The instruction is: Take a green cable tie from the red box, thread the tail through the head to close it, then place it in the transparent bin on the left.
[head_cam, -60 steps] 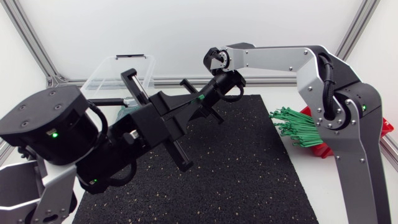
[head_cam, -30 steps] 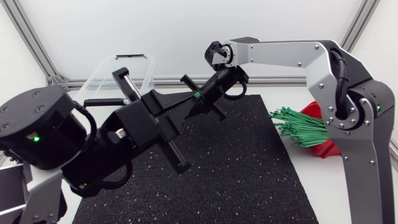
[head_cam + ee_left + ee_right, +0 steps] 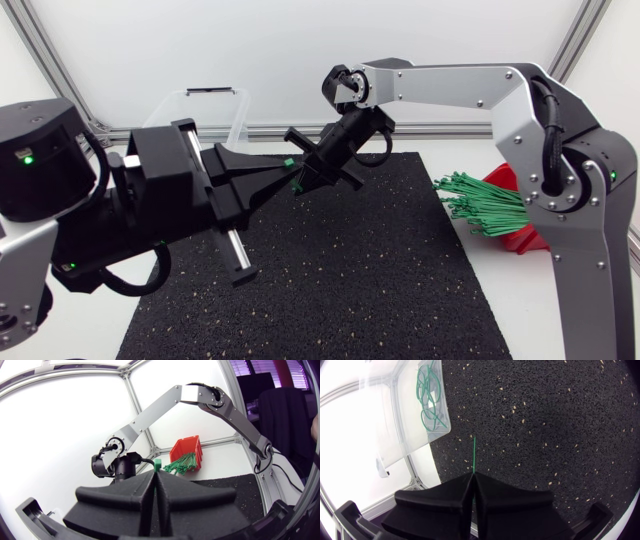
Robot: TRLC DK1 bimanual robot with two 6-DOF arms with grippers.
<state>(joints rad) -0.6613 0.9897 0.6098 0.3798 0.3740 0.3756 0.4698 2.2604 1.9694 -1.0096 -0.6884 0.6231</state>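
Left matte black gripper (image 3: 154, 476) pinches a thin green cable tie (image 3: 158, 464) by its head; right matte black gripper (image 3: 472, 477) pinches its tail. Middle hidden by fingers; threading indiscernible.

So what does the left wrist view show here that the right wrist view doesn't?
Only the left wrist view shows the red box with its loose green ties, plus the right arm. Only the right wrist view shows the transparent bin with looped ties inside. Both show the black mat and the green cable tie, pinched between closed fingers: the left gripper in one view, the right gripper in the other.
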